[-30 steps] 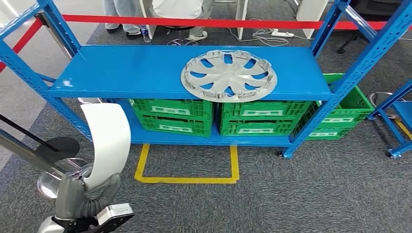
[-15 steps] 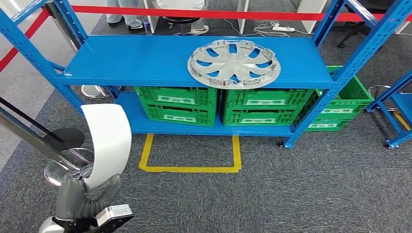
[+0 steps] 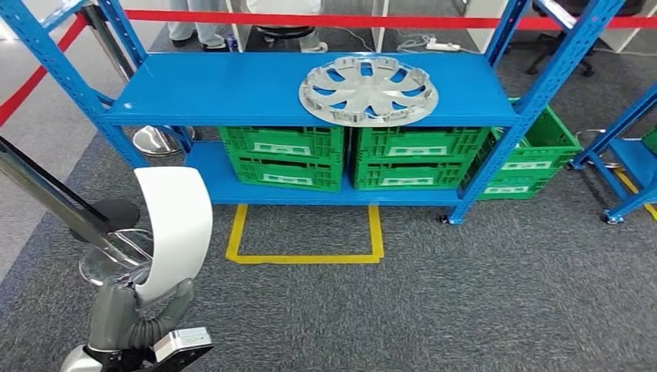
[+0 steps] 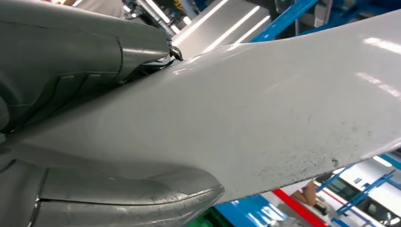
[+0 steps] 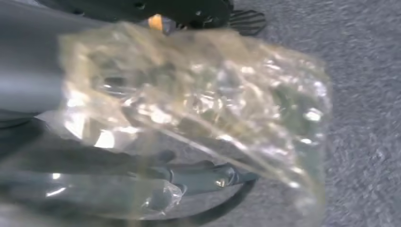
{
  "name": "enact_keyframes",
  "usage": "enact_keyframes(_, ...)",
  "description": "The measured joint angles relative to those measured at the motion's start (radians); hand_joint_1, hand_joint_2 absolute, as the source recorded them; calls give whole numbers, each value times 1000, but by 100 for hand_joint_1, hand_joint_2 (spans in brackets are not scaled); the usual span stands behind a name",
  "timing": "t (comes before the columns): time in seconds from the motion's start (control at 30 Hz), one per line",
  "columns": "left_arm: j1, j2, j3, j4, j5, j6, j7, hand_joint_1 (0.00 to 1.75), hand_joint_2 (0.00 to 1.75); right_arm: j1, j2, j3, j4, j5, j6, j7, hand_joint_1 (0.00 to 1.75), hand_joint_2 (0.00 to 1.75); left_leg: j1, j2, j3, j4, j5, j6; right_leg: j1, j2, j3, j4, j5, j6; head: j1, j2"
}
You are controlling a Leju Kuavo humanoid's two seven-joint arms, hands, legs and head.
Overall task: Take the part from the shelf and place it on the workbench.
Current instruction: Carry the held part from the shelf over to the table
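a: what do we have in the left hand (image 3: 128, 318)?

b: we see it low at the near left of the head view, fingers wrapped round the bottom end of a white curved part (image 3: 174, 232), which stands upright out of the grip. the left wrist view shows the same white part (image 4: 265, 118) running across between the thick grey thumb (image 4: 127, 198) and the rest of the hand, so we call that a firm hold.

a: and the right hand (image 5: 42, 71)?

b: in the right wrist view we make out a grey shape at the edge with a crumpled clear plastic bag (image 5: 198, 109) in front of it, over grey carpet. it is blurred, and we cannot tell whether the fingers are spread or closed, or whether they hold the bag.

a: where is the shelf?

b: the blue shelf (image 3: 225, 93) stands ahead of us across the carpet. a silver wheel cover (image 3: 368, 91) lies flat on its upper board, right of the middle. green crates (image 3: 283, 155) sit side by side on the lower board, and another green crate (image 3: 538, 159) stands just past the right upright. a yellow taped outline (image 3: 306, 244) marks the floor in front, and a red barrier tape (image 3: 349, 18) runs behind the shelf.
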State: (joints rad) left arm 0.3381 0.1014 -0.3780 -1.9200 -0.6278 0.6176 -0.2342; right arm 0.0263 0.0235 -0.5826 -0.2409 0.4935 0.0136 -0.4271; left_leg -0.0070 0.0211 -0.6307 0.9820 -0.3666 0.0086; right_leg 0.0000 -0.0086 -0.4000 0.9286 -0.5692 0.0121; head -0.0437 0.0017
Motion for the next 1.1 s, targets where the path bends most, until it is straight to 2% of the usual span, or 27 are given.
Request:
enact_keyframes(0.03, 1, 1, 0, 0, 0, 0, 0, 175, 175, 1, 0, 0, 0, 1, 0, 0, 0, 0, 2, -2, -4, 1, -1, -7, 0, 0, -11, 2, 10, -4, 2, 0)
enact_keyframes(0.07, 2, 1, 0, 0, 0, 0, -1, 175, 175, 2, 1, 0, 0, 2, 0, -1, 0, 0, 3, -5, -11, 12, -23, -14, -2, 0, -22, 2, 21, -10, 2, 0)
enact_keyframes(0.1, 3, 2, 0, 0, 1, -1, -1, 175, 175, 3, 1, -1, 0, 4, 0, -1, 0, 0, 5, -8, -20, 40, -65, -20, -4, -1, -36, 2, 34, -17, -1, 0)
enact_keyframes(0.17, 4, 3, 1, 0, 5, -4, -4, 175, 175, 3, 1, -3, 0, 6, 2, -2, 0, 0, 9, -12, -40, 149, -182, -28, -4, -2, -65, 4, 59, -26, -4, 0)
enact_keyframes(0.2, 3, 3, 1, 0, 7, -6, -6, 175, 175, 2, 1, -4, 0, 7, 2, -3, 0, 0, 11, -12, -46, 215, -219, -31, -4, -1, -79, 7, 71, -26, -5, 0)
enact_keyframes(0.23, 3, 4, 1, 0, 10, -8, -8, 175, 175, 2, 1, -6, 0, 8, 3, -5, 0, 0, 12, -13, -45, 266, -230, -34, -3, 1, -95, 12, 84, -25, -5, 0)
enact_keyframes(0.27, 2, 4, 2, 0, 12, -12, -10, 175, 175, 2, 1, -7, 0, 9, 3, -6, 0, 0, 13, -13, -32, 292, -216, -35, -3, 2, -114, 19, 96, -24, -5, 0)
enact_keyframes(0.3, 2, 4, 3, 0, 13, -14, -11, 175, 175, 2, 2, -8, 0, 10, 3, -7, 0, 0, 14, -14, -7, 283, -186, -35, -4, 5, -133, 28, 106, -21, -5, 0)
enact_keyframes(0.33, 2, 4, 4, 0, 14, -16, -11, 175, 175, 2, 2, -9, 0, 11, 4, -8, 0, 0, 15, -18, 35, 240, -158, -33, -4, 8, -155, 38, 115, -18, -6, 0)
enact_keyframes(0.37, 1, 4, 5, 0, 16, -18, -11, 175, 175, 1, 3, -10, 0, 12, 3, -9, 0, 0, 16, -27, 88, 172, -146, -30, -3, 12, -173, 49, 123, -14, -5, 0)
enact_keyframes(0.4, 0, 4, 5, 0, 18, -19, -12, 175, 175, 0, 3, -11, 0, 13, 3, -10, 0, 0, 16, -37, 139, 100, -152, -26, -2, 16, -188, 58, 129, -9, -5, 0)
enact_keyframes(0.43, -1, 4, 6, 0, 22, -22, -12, 175, 175, -1, 3, -12, 0, 14, 3, -11, 0, 0, 16, -45, 174, 41, -167, -20, -1, 20, -201, 65, 137, -3, -4, 0)
enact_keyframes(0.47, -1, 4, 6, 0, 26, -24, -12, 175, 175, -2, 3, -14, 0, 14, 2, -12, 0, 0, 14, -49, 192, 5, -180, -14, -1, 23, -209, 68, 145, 3, -3, 0)
enact_keyframes(0.53, -2, 4, 7, 1, 40, -33, -14, 175, 175, 1, 3, -20, 0, 15, 2, -14, 0, 0, 12, -41, 184, -10, -177, 1, -4, 29, -222, 69, 160, 14, -4, 0)
enact_keyframes(0.57, -3, 3, 7, 2, 48, -38, -17, 175, 175, 4, 3, -22, 0, 15, 2, -16, 0, 0, 13, -35, 176, -11, -168, 10, -6, 29, -232, 78, 152, 19, -2, 0)
enact_keyframes(0.6, -5, 3, 8, 3, 57, -43, -20, 175, 175, 6, 3, -25, 0, 15, 3, -17, 0, 0, 14, -29, 166, -12, -157, 18, -8, 27, -247, 106, 127, 23, -1, 0)
enact_keyframes(0.63, -6, 2, 9, 4, 65, -47, -25, 175, 175, 8, 4, -28, 0, 16, 3, -19, 0, 0, 14, -22, 155, -12, -148, 24, -10, 24, -267, 154, 88, 26, 1, 0)
enact_keyframes(0.7, -8, -1, 10, 7, 78, -53, -34, 175, 175, 8, 4, -32, 0, 17, 3, -21, 0, 0, 12, -10, 131, -12, -129, 27, -11, 20, -310, 288, 2, 33, 4, 0)
enact_keyframes(0.73, -8, -3, 10, 10, 83, -55, -39, 175, 175, 8, 4, -34, 0, 17, 3, -21, 0, 0, 12, -5, 119, -11, -119, 26, -11, 19, -317, 335, -22, 36, 4, 0)
enact_keyframes(0.77, -10, -4, 10, 13, 88, -56, -43, 175, 175, 9, 4, -35, 0, 18, 3, -22, 0, 0, 11, 0, 108, -10, -111, 25, -11, 18, -305, 348, -30, 38, 4, 0)
enact_keyframes(0.8, -11, -5, 10, 15, 90, -57, -46, 175, 175, 11, 4, -37, 0, 18, 4, -22, 0, 0, 11, 4, 99, -9, -103, 23, -11, 16, -270, 317, -19, 38, 4, 0)
enact_keyframes(0.87, -13, -7, 10, 18, 92, -59, -49, 175, 175, 10, 4, -41, -1, 18, 4, -22, 0, 0, 10, 13, 87, -6, -91, 16, -10, 1, -155, 166, 19, 33, 4, 0)
enact_keyframes(0.9, -15, -8, 11, 19, 92, -59, -49, 175, 175, 8, 4, -42, -2, 18, 4, -23, 0, 0, 8, 17, 83, -4, -87, 11, -9, -7, -108, 96, 32, 28, 3, 0)
enact_keyframes(0.93, -17, -9, 11, 19, 93, -59, -50, 175, 175, 6, 4, -43, -3, 19, 4, -23, 0, 0, 6, 21, 81, -1, -83, 6, -7, -12, -80, 50, 37, 21, 2, 0)
enact_keyframes(0.97, -18, -10, 11, 19, 93, -60, -50, 175, 175, 6, 4, -44, -5, 19, 4, -23, 0, 0, 5, 24, 80, 0, -79, 1, -5, -14, -72, 32, 37, 15, 1, 0)
enact_keyframes(1.03, -21, -11, 10, 19, 95, -62, -53, 175, 175, 11, 4, -47, -5, 19, 4, -24, 0, 0, 7, 26, 78, 2, -73, -10, -4, -9, -78, 33, 47, 2, 0, 0)
enact_keyframes(1.1, -21, -12, 10, 20, 102, -64, -57, 175, 175, 14, 4, -50, -5, 21, 4, -23, 0, 0, 10, 13, 64, 33, -101, -22, -6, -6, -87, 32, 60, -12, -2, 0)
